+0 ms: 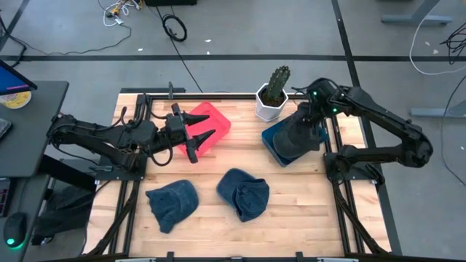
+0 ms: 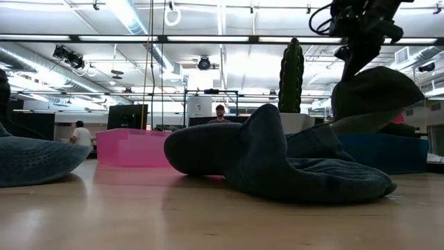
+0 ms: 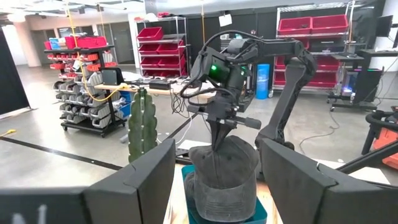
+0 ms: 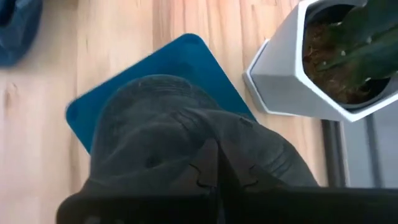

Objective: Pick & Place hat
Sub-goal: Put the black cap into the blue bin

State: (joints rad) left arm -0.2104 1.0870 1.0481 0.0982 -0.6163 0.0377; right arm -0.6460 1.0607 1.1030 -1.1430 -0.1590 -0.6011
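Observation:
My right gripper (image 1: 304, 118) is shut on a dark grey hat (image 1: 295, 137) over the blue bin (image 1: 271, 143), near the table's far right edge. In the low view the hat (image 2: 374, 94) hangs under the gripper (image 2: 350, 61), with its lower edge at the bin's rim (image 2: 388, 142). My left gripper (image 1: 207, 125) is open and hovers over the red bin (image 1: 218, 120), pointing toward the right arm and touching nothing. Two blue denim hats (image 1: 172, 202) (image 1: 244, 193) lie on the near part of the table. My right gripper pinches the top of the grey hat's crown (image 3: 219, 148) between its two fingers, coming from above and pointing down. The cloth bunches into a fold at the fingers (image 4: 214, 163). The hat hangs upright below them, its lower edge (image 3: 224, 208) down in the blue bin; whether it rests there I cannot tell.
A cactus in a white pot (image 1: 273, 98) stands just beyond the blue bin, close to the right gripper. Black frame rails (image 1: 142, 138) run along the table's left and right sides. Bare wood (image 1: 306, 211) lies near the right front corner. People stand in the room behind (image 2: 220, 111).

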